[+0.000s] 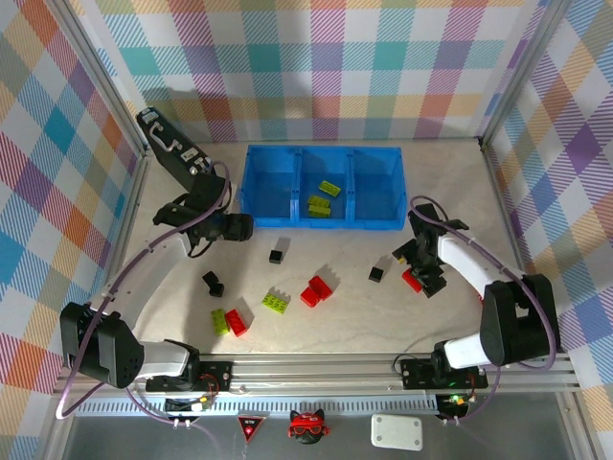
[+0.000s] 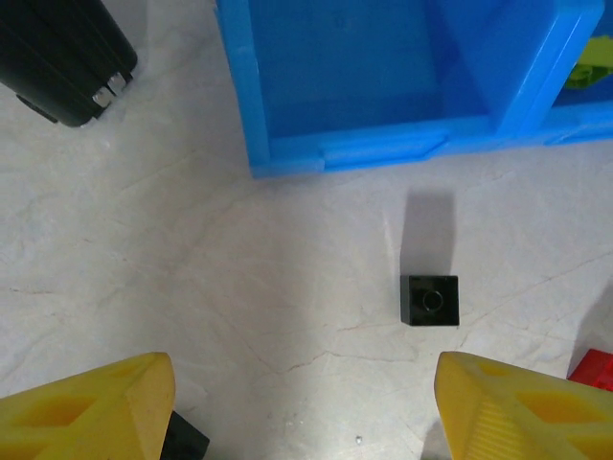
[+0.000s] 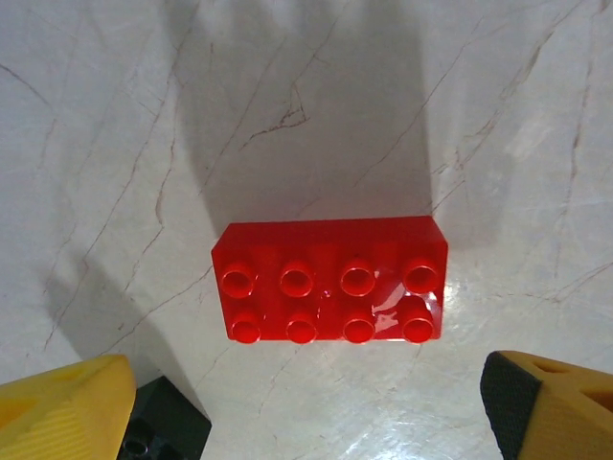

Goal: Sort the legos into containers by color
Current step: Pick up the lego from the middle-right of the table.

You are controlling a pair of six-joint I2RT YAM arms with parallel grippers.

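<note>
Red brick (image 3: pixel 329 279) sits below the released right gripper (image 3: pixel 302 402), black cube (image 3: pixel 163 426) alongside; left gripper (image 2: pixel 305 383) likewise released.

The table (image 1: pixel 364 331) is a pale cream, stone-look slab crossed by thin brownish veins and hairline cracks. Three cloth walls close it in, all in one pastel plaid of pink, teal, yellow, orange and purple: the far wall (image 1: pixel 326 67), the left wall (image 1: pixel 48 172) and the right wall (image 1: pixel 575 144). Silver metal posts (image 1: pixel 105 86) stand at the two far corners. A slotted silver rail (image 1: pixel 326 369) runs along the near edge. The light is bright and even, leaving soft shadows and a glossy sheen on the slab.
</note>
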